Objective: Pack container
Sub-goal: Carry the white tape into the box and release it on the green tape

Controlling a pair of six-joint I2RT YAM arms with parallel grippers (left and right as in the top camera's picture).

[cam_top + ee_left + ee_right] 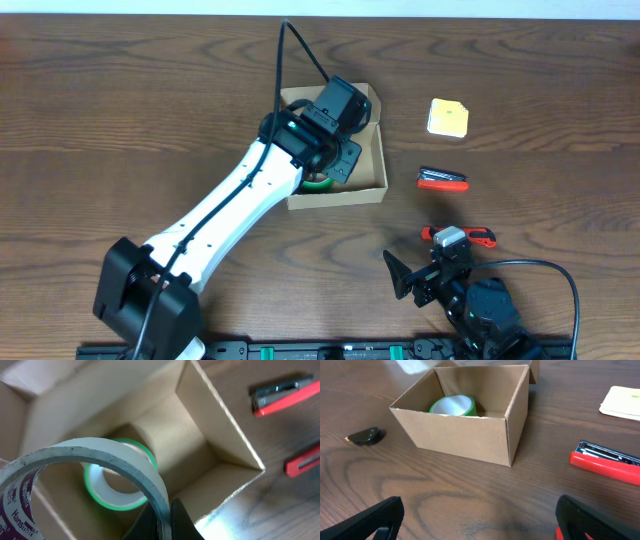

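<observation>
Clearly, the container stood open near the middle of the wooden table, with its hinged flap turned back on the far side. A green tape roll lay inside it, close to one wall.

The left gripper hung over the open top of the container. Its jaws were closed on the wall of a clear tape roll, which had purple print on its white core. This roll hung above the green one and did not touch it, as far as the left wrist view showed.

The right gripper was low over the table on the near side of the container, well apart from it. Its jaws stood wide apart and nothing was between them.

To the right of the container lay a red and black tool, and a second red tool lay just beside the right gripper. A pale yellow pad lay farther back. On the other side of the container, a small black object lay on the table; I cannot tell what it was.
</observation>
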